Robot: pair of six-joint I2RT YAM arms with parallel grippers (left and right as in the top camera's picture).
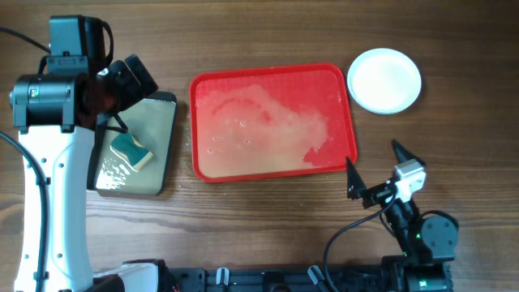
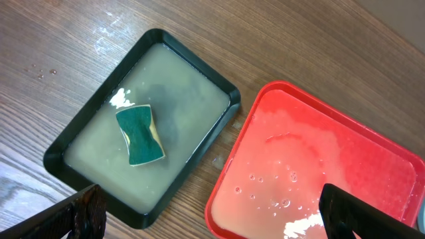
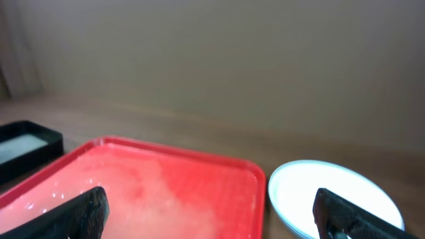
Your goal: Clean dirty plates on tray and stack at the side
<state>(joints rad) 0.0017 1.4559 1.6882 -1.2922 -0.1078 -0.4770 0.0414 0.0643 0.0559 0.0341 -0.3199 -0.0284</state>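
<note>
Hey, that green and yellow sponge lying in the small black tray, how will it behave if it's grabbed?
The green and yellow sponge is probably soft: its pinched waist suggests foam that squashes when squeezed. It lies in cloudy water in the small black-rimmed tray, so it's likely soaked, heavier than dry, drippy and somewhat slippery.

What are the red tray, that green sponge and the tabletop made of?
The red tray looks like glossy plastic, judging by its rounded moulded corners. The sponge seems to be foam, a green scouring face over yellow. The table is wood or wood-look laminate; grain shows.
</note>
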